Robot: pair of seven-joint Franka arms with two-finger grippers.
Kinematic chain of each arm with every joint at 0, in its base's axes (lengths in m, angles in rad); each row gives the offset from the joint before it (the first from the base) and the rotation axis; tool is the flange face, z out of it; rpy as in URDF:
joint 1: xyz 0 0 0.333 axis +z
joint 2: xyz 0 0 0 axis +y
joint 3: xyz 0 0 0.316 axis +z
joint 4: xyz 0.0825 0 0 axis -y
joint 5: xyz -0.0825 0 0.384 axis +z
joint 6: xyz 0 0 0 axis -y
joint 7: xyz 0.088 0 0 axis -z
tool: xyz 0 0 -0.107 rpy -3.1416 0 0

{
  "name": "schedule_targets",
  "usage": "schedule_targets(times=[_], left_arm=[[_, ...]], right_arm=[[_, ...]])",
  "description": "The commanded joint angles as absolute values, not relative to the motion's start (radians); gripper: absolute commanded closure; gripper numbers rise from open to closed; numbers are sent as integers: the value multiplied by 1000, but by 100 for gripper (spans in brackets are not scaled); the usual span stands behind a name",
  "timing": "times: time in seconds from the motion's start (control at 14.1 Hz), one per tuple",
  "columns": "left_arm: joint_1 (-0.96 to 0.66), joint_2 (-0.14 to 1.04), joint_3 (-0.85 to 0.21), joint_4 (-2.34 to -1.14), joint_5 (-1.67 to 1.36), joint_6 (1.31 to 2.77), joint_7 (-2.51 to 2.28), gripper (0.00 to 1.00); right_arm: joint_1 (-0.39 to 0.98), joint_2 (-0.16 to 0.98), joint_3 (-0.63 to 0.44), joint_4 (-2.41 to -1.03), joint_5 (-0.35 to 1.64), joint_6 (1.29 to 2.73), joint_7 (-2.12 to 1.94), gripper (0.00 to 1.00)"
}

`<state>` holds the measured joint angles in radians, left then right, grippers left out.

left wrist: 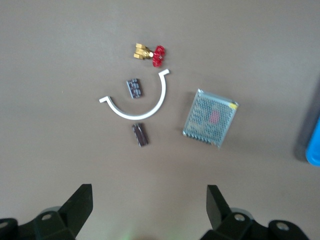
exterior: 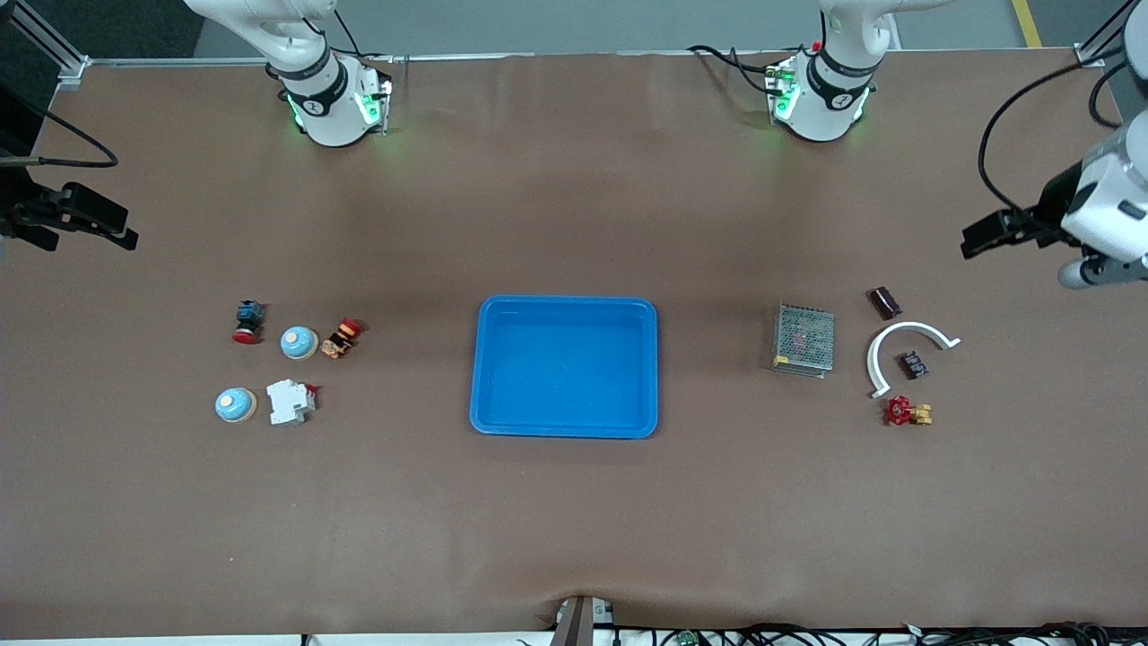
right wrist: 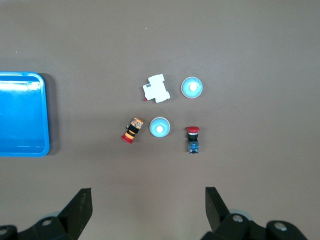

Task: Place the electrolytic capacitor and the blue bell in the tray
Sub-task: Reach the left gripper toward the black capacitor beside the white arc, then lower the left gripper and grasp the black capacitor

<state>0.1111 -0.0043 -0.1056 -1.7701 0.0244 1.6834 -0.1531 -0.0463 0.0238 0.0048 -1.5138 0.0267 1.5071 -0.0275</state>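
Note:
The blue tray (exterior: 565, 309) lies empty at the table's middle; its edge also shows in the left wrist view (left wrist: 312, 145) and the right wrist view (right wrist: 30, 150). Two blue bells lie toward the right arm's end, one (exterior: 298, 342) (right wrist: 160, 127) farther from the front camera than the other (exterior: 236, 405) (right wrist: 192, 87). A dark cylinder, the electrolytic capacitor (exterior: 885, 302) (left wrist: 140, 135), lies toward the left arm's end. My left gripper (exterior: 973, 244) (left wrist: 150, 187) hangs open high over that end. My right gripper (exterior: 126, 238) (right wrist: 148, 190) hangs open high over the right arm's end. Neither holds anything.
Near the capacitor lie a grey mesh box (exterior: 804, 339), a white arc (exterior: 910, 327), a small dark module (exterior: 914, 363) and a red-and-brass valve (exterior: 908, 412). By the bells are a red push button (exterior: 248, 321), a striped part (exterior: 341, 338) and a white breaker (exterior: 291, 401).

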Motion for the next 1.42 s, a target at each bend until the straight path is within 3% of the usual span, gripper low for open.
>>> schedule_targets(times=[0.0, 0.28, 0.99, 1.35], left_arm=[[162, -31, -109, -1919, 46, 1860, -132, 0], [238, 55, -110, -2034, 46, 2081, -132, 0], [255, 398, -107, -1964, 46, 2298, -137, 0], [259, 517, -107, -1896, 46, 2322, -138, 17]], right_arm=[[-49, 32, 3, -1506, 43, 1499, -15, 0], [-46, 32, 3, -1506, 43, 1500, -15, 0], [-49, 38, 3, -1506, 43, 1505, -18, 0], [-48, 38, 3, -1505, 43, 1509, -21, 0]])
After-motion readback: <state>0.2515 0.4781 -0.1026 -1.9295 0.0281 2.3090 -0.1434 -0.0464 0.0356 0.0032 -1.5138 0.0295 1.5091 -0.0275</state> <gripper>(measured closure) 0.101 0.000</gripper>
